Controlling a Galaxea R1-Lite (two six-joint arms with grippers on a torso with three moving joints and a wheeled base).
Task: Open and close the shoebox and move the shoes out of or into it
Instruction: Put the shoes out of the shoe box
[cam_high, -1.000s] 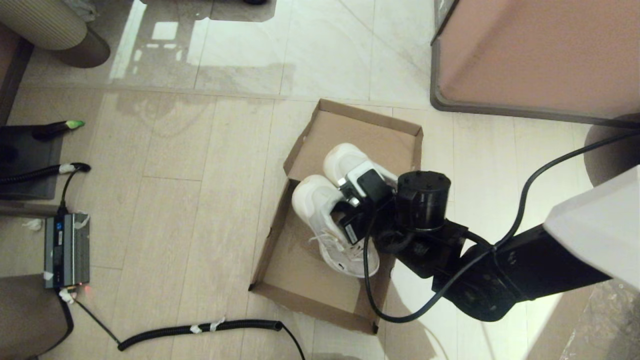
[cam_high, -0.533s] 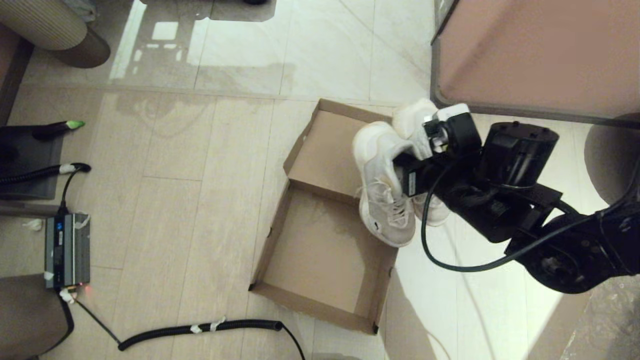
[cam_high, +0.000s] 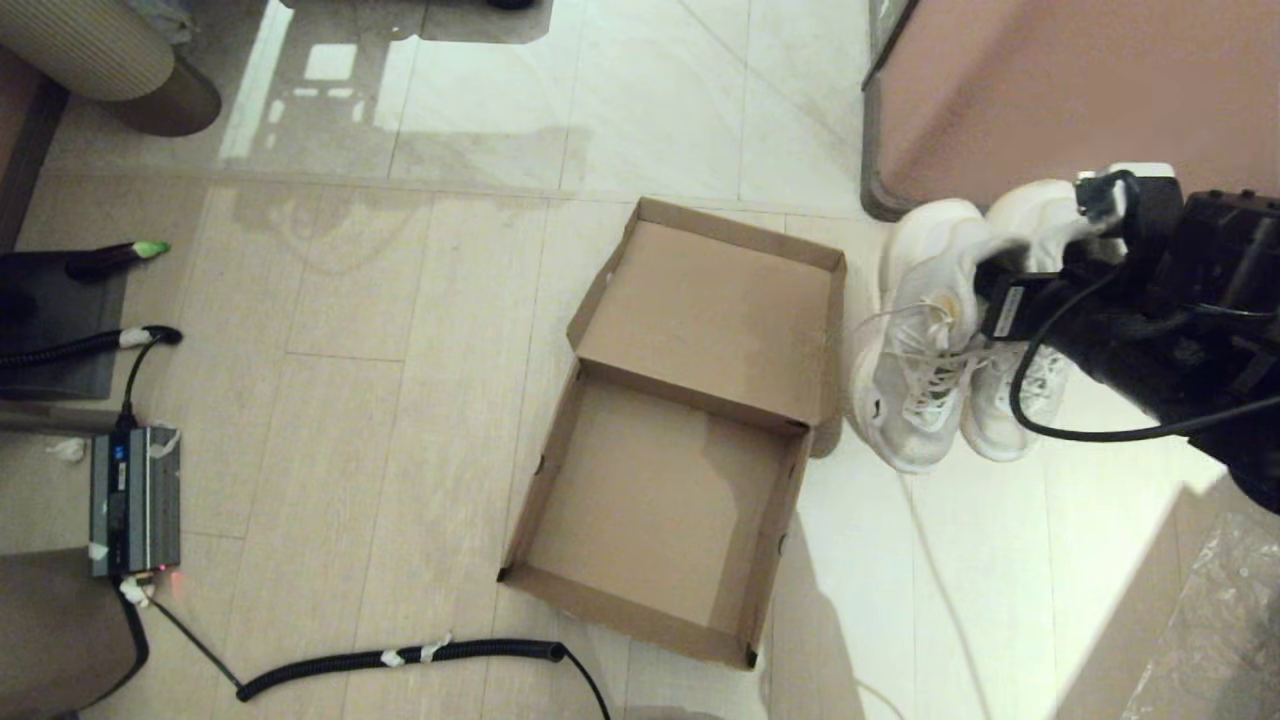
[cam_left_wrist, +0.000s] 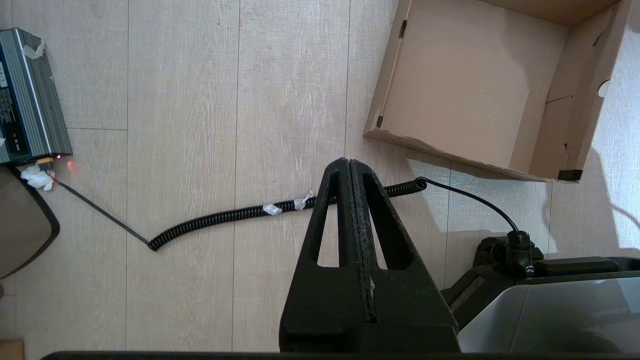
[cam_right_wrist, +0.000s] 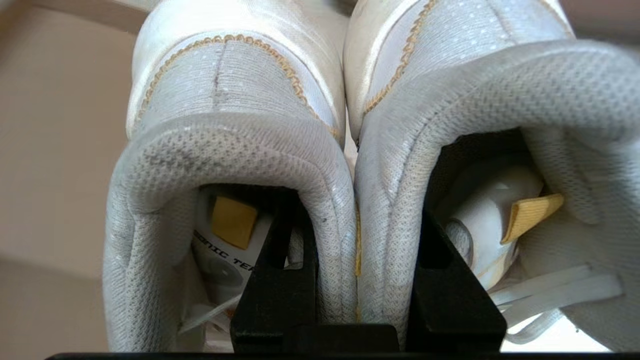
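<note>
The right gripper (cam_right_wrist: 357, 280) is clamped on the shoes (cam_high: 945, 330), one finger inside each shoe so that the two adjoining inner collars are pinched between them; in the head view it holds the pair at the right of the frame, toes hanging downward, outside the box and in front of the pinkish-brown cabinet (cam_high: 1080, 100) at upper right. Whether the toes touch the floor cannot be told. Taking the head view from left to right: a grey power unit (cam_high: 133, 500) at the left edge, a coiled black cable (cam_high: 400, 658) along the bottom, then the shoebox (cam_high: 690, 330) at centre, lid folded flat back and the tray bare. Judgement on progress: the box is opened and the shoes are out of it; still outstanding are setting the pair down, releasing, and (if the task is read in full) closing the lid. Count: one shoebox, two shoes, one cabinet, one power unit, two coiled cables. The left gripper (cam_left_wrist: 350, 165) is idle above the floor beside the box's near corner, fingers pressed together on nothing.
</note>
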